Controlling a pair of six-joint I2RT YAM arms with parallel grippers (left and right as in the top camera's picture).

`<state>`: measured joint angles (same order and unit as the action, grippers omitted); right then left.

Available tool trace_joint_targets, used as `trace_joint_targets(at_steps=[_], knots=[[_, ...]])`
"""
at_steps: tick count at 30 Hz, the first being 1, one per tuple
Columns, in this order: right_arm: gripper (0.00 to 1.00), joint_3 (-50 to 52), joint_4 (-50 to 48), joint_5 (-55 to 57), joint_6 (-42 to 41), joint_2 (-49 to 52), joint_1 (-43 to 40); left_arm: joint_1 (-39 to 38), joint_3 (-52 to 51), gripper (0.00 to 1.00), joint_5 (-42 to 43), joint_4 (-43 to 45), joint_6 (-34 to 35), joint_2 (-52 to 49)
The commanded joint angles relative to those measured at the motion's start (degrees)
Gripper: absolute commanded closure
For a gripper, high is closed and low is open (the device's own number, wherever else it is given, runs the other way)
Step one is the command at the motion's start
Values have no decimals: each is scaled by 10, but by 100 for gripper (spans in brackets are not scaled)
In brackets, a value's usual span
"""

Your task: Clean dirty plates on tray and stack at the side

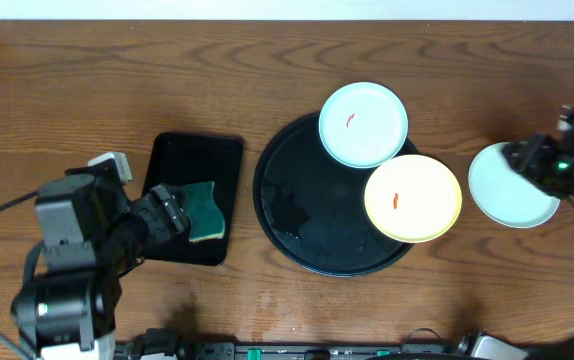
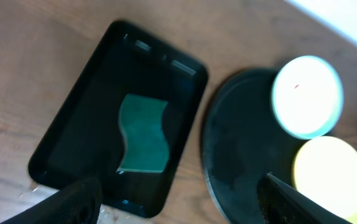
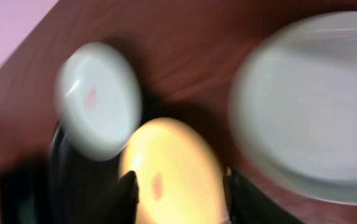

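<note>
Beside round tray, sponge in rectangular tray

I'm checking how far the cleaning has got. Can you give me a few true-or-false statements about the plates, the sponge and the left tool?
1. Two plates lie on the round tray: the blue plate and the yellow plate. True.
2. The yellow plate is free of marks. False: it bears a small red smear.
3. The sponge lies in the rectangular tray. True.
4. The left tool is shut on the sponge. False: its fingers stand apart and the sponge lies free.
5. The third plate rests on the yellow plate. False: it lies on the table, right of the round tray.
</note>
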<state>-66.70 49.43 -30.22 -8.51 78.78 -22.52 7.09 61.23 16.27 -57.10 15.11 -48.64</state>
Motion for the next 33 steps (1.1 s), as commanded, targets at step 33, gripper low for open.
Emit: trace_joint_targets(at_steps=[33], knots=[[56,-5,-224,272,-63,278,756,3,12,20,-24,-25,-26,-63]])
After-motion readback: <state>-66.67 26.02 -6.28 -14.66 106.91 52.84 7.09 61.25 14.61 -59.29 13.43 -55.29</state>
